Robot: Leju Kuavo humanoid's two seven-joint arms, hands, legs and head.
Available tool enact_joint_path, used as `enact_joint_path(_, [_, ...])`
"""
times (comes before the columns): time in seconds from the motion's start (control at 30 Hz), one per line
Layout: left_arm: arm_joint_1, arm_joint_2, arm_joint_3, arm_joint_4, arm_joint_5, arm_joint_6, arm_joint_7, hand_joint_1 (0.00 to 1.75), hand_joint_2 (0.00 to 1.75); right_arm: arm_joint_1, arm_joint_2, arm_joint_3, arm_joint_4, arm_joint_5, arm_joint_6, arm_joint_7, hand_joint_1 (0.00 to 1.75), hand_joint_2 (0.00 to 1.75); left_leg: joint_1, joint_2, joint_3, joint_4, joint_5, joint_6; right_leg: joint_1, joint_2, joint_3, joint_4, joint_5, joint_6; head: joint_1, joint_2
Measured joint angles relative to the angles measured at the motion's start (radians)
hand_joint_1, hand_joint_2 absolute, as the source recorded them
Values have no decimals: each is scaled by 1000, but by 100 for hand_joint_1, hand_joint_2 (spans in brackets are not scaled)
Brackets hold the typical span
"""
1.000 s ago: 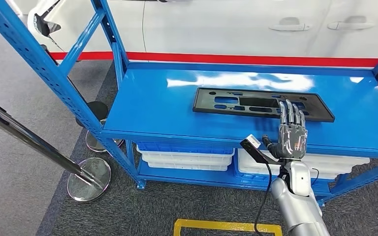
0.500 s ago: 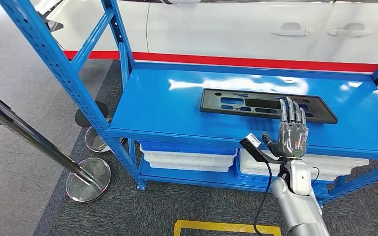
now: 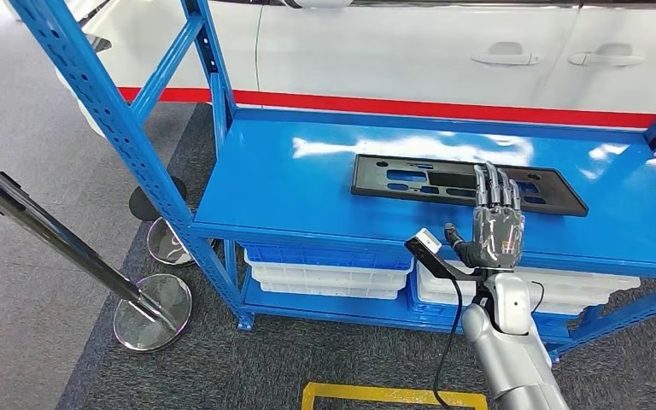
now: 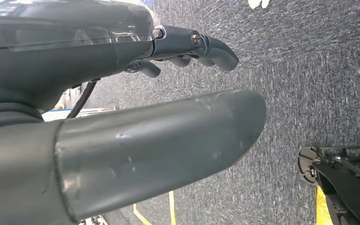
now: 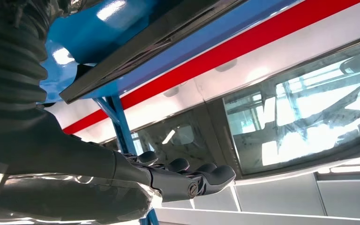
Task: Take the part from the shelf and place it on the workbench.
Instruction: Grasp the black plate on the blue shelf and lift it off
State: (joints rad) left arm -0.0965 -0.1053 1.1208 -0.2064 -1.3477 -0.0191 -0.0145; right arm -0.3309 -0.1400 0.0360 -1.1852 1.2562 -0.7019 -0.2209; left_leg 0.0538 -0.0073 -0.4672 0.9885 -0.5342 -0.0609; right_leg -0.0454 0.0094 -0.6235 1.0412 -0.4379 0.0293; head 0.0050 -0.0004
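Right hand raised, fingers straight and apart, empty; black part flat on blue shelf just beyond fingertips.

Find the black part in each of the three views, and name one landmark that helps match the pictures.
Head view: the black part lies flat on the blue shelf, beyond the right hand.
Right wrist view: the part's dark edge runs beside that hand.
Left wrist view: not in it.
Shared landmark: the red stripe.
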Motion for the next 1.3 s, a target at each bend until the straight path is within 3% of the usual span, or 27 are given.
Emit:
enact_joint_path(0.2, [0,0,0,0,1,0,0,0,0,0,0,10,0,0,0,0,0,175,0,0,0,1,-1,1,0,0,0,0,0,0,0,0])
enact_joint_path(0.23, [0,0,0,0,1,0,0,0,0,0,0,11,0,0,0,0,0,175,0,0,2,2,-1,2,-6,0,0,-5,3,4,0,0])
enact_joint_path(0.27, [-1,1,0,0,1,0,0,0,0,0,1,12,0,1,0,1,0,175,-3,0,7,-6,0,15,-11,-4,-1,-6,14,11,0,0])
enact_joint_path(0.33, [-2,2,0,-1,0,-1,-2,0,0,0,1,14,0,1,0,3,0,175,-17,5,36,-59,22,55,-24,-17,11,-29,35,27,0,0])
enact_joint_path(0.37, [-3,1,0,-1,0,-1,-2,0,0,-2,2,15,0,1,0,3,0,175,-22,8,55,-99,43,79,-22,-21,12,-28,34,30,-1,0])
enact_joint_path(0.4, [-4,-1,0,-1,0,-1,-2,0,0,-5,2,16,-1,1,-1,4,0,175,-23,13,71,-132,63,90,-21,-19,5,-15,18,30,-2,0])
enact_joint_path(0.47, [-7,-2,-1,0,0,-1,-2,0,0,-6,2,17,-2,1,-1,3,0,175,-14,18,87,-160,82,94,-15,-9,-48,85,-31,30,-3,0])
enact_joint_path(0.53, [-8,-5,-1,-1,-1,-2,-2,0,0,1,0,17,-2,0,-1,3,0,175,0,18,91,-159,77,77,-22,-7,-100,181,-57,38,-2,0])
enact_joint_path(0.57, [-7,-7,-1,0,-1,-2,-2,0,0,4,0,17,-2,0,-1,3,0,175,10,16,95,-154,70,64,-27,-8,-108,186,-47,44,-2,0])
enact_joint_path(0.63, [-3,-11,-1,0,-2,-3,-2,0,0,6,0,16,-2,0,-1,3,0,175,37,9,99,-127,43,27,-45,-10,-77,98,18,69,-2,0])
enact_joint_path(0.67, [-2,-9,-1,0,-2,-3,-2,0,0,6,0,17,0,0,0,3,0,175,47,5,95,-103,25,5,-50,-7,-58,52,32,83,-2,0])
enact_joint_path(0.7, [-3,-8,-1,0,-2,-2,-2,0,0,5,0,17,1,0,0,3,0,175,53,3,84,-74,5,-15,-51,-6,-51,27,30,80,-2,0])
enact_joint_path(0.73, [-4,-6,-1,0,-2,-2,-2,0,0,8,0,17,1,0,0,3,0,175,55,2,69,-46,-14,-30,-52,-4,-58,29,18,67,-1,0])
enact_joint_path(0.8, [-6,-6,-1,0,-2,-1,-3,0,0,14,1,17,0,-1,0,3,0,175,58,2,49,-11,-40,-49,-49,-4,-85,78,-14,19,-2,0])
enact_joint_path(0.83, [-6,-7,-1,0,-2,-1,-3,0,0,18,1,17,-2,-2,0,3,0,175,61,3,46,0,-46,-54,-48,-2,-90,92,-18,6,-2,0])
enact_joint_path(0.9, [-7,-7,-1,0,-3,0,-3,0,0,17,0,16,-7,-3,-1,3,0,175,59,6,15,67,-61,-50,-38,-1,-83,99,-28,-6,-2,0])
enact_joint_path(1.0, [-10,-7,-1,0,-3,0,-3,0,0,16,0,16,-11,-3,-1,2,0,175,30,9,-115,279,-135,-16,-14,-3,-54,75,-31,-10,-2,0])
enact_joint_path(1.03, [-10,-7,-1,0,-3,0,-3,0,0,16,1,16,-11,-3,0,2,0,175,15,9,-154,327,-150,1,-4,-3,-44,67,-32,-13,-2,0])
enact_joint_path(1.07, [-8,-7,-1,0,-3,0,-3,0,0,17,1,16,-11,-3,0,2,0,175,-1,9,-179,344,-145,22,9,-2,-34,61,-34,-17,-2,0])
enact_joint_path(1.1, [-7,-7,-1,0,-4,0,-3,0,0,17,1,16,-11,-3,0,2,0,175,-19,8,-186,325,-118,48,22,-1,-24,56,-35,-23,-2,0])
enact_joint_path(1.2, [-8,-5,-1,0,-3,1,-2,0,0,16,2,15,-14,-2,0,2,0,175,-79,6,-148,153,10,146,53,-1,3,40,-40,-42,-2,0])
enact_joint_path(1.23, [-8,-4,-1,0,-3,1,-2,0,0,15,3,15,-14,-2,0,1,0,175,-94,6,-136,110,35,166,58,-1,8,33,-39,-45,-1,0])
enact_joint_path(1.27, [-8,-3,-1,0,-3,1,-2,0,0,15,3,15,-14,-2,-1,1,0,175,-103,6,-131,85,48,177,58,0,11,26,-36,-46,-1,0])
enact_joint_path(1.3, [-8,-3,-1,1,-2,2,-3,0,0,14,4,15,-14,-2,-1,1,0,175,-106,5,-128,71,53,178,59,1,13,19,-33,-45,-1,0])
